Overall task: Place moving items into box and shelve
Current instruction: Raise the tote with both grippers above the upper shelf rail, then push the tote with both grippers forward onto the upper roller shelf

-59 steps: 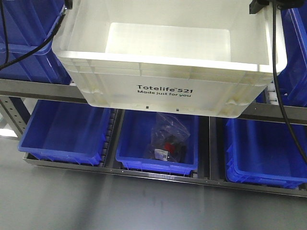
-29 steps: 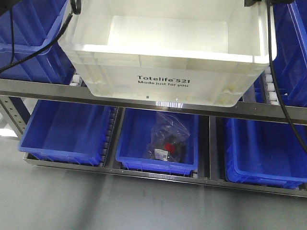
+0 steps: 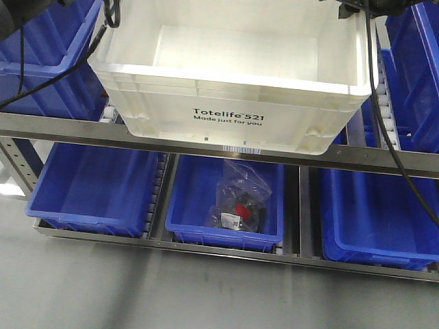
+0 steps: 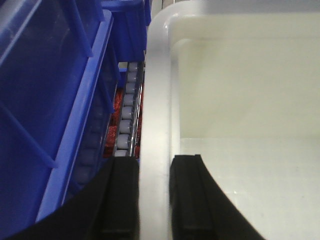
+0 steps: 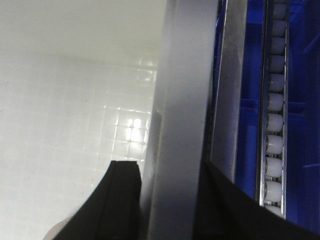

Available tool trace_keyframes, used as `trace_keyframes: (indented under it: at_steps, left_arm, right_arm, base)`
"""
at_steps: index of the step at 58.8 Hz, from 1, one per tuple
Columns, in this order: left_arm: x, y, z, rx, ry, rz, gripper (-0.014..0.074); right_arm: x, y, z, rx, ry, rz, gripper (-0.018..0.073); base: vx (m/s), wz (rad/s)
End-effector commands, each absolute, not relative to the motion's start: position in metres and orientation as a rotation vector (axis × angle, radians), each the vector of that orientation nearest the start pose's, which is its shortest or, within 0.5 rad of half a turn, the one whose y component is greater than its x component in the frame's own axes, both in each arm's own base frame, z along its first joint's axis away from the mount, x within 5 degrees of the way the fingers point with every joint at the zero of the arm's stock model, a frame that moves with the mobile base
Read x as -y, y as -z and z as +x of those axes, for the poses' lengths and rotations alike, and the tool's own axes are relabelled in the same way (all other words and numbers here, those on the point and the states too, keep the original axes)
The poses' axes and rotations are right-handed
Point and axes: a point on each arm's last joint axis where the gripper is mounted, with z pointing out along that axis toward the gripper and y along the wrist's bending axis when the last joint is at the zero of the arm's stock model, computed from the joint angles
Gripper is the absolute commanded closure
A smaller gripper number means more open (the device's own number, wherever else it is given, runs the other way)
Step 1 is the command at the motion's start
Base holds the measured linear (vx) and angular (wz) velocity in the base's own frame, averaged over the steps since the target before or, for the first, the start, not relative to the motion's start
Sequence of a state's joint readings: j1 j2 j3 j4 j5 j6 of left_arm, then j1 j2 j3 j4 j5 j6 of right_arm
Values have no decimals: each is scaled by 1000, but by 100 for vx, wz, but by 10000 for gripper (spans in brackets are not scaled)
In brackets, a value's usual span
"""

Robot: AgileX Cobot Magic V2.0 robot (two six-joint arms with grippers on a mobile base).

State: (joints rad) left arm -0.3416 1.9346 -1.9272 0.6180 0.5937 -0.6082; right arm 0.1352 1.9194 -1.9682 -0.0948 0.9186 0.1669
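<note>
The white box [image 3: 226,116], marked "Totelife 521", sits tilted on the upper shelf level, its front overhanging the steel rail [image 3: 62,129]. What shows of its inside is bare. My left gripper [image 4: 155,165] is shut on the box's left rim [image 4: 156,100], one finger inside and one outside. My right gripper [image 5: 167,167] is shut on the right rim [image 5: 182,75] in the same way. In the front view both grippers show, at the top edge.
Blue bins [image 3: 48,62] flank the box on the upper shelf. Roller tracks [image 4: 125,120] [image 5: 274,130] run beside both rims. The lower shelf holds three blue bins; the middle one [image 3: 185,219] holds a clear bag of dark and red items [image 3: 240,202]. Grey floor lies below.
The white box has moved away from the camera and deeper onto the upper shelf, shifting slightly left. Both grippers went with it, still closed on the rims.
</note>
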Motion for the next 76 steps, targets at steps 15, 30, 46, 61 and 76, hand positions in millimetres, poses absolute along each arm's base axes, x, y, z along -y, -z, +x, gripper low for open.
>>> trace_keyframes:
  at_steps: [15,30,46,61,76]
  left_arm:
    - [123,-426,443,-1698,13,100,594]
    - [128,-417,452,-1684,34,128,594]
    - [133,-410,465,-1681,34,130,594]
    - [132,-417,475,-1617,49,134,594]
    - [132,-410,486,-1598,65,137,594]
  right_arm:
    - [-39,-425,435,-2014,63,-39,563]
    - [-37,-425,441,-1959,88,-24,563]
    - [-38,-402,457,-2004,107,-19,561]
    - [-39,-398,463,-1969,110,-32,561]
    - [-34,-404,469,-1874,72,-5,561]
  base:
    - [0,0]
    - [0,0]
    - [0,0]
    - [0,0]
    - [0,0]
